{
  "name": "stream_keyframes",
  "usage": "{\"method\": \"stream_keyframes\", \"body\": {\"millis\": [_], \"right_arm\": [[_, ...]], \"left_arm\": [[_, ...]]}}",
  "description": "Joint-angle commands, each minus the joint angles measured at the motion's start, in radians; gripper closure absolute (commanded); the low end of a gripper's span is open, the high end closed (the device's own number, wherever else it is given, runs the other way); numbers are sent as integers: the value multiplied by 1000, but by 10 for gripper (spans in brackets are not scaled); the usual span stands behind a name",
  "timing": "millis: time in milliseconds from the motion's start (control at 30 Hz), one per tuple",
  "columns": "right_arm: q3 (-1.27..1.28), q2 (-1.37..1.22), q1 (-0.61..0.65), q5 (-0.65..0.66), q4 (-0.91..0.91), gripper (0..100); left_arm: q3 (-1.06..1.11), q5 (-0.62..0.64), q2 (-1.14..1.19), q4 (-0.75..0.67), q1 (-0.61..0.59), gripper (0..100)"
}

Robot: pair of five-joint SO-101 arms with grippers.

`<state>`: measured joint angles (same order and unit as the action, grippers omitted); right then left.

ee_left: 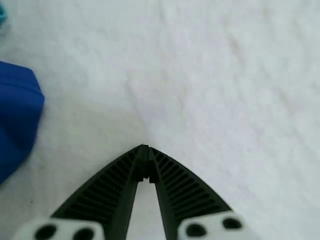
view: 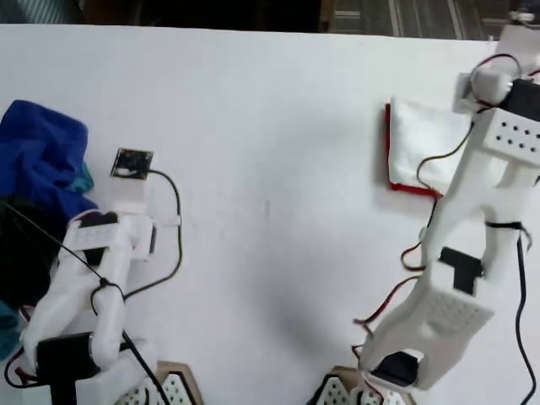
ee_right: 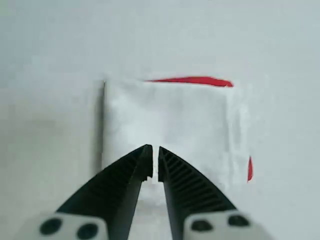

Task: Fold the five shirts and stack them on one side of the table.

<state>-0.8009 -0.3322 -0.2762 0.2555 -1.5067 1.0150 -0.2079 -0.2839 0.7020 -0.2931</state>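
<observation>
Fingers [ee_left: 110, 195] [ee_right: 120, 185] on both arms together, empty.

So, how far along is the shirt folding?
Done: a folded white shirt lies on a folded red shirt. In hand: nothing; left gripper and right gripper are shut, empty. To do: the unfolded heap of blue, teal and black cloth.

A white counter [view: 270, 169] spreads across nearly the whole high view, its surface plain with faint creases and its far edge running straight along the top, and beyond that edge lies a dark strip of room [view: 211, 12] with paler grey boards [view: 405, 15] toward one end.
</observation>
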Motion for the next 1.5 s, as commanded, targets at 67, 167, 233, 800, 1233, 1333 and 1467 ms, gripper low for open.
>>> {"method": "stream_keyframes", "body": {"millis": [67,167,233,800,1233,1333,1467], "right_arm": [[-17,160,114,-2,-213,968],[-12,197,157,-6,-259,968],[-12,222,166,-8,-260,968],[827,957,166,-5,-226,967],[1807,1035,191,-2,443,967],[1900,1035,191,-2,547,967],[2012,1035,191,-3,687,967]], "left_arm": [[-4,-6,-34,-15,-3,973],[-4,-6,-34,-15,-3,973],[-4,-6,-34,-15,-3,973],[-4,-6,-34,-15,-3,973],[-4,-6,-34,-15,-3,973],[-4,-5,-34,-15,-3,973],[-4,-5,-34,-15,-3,973]]}}
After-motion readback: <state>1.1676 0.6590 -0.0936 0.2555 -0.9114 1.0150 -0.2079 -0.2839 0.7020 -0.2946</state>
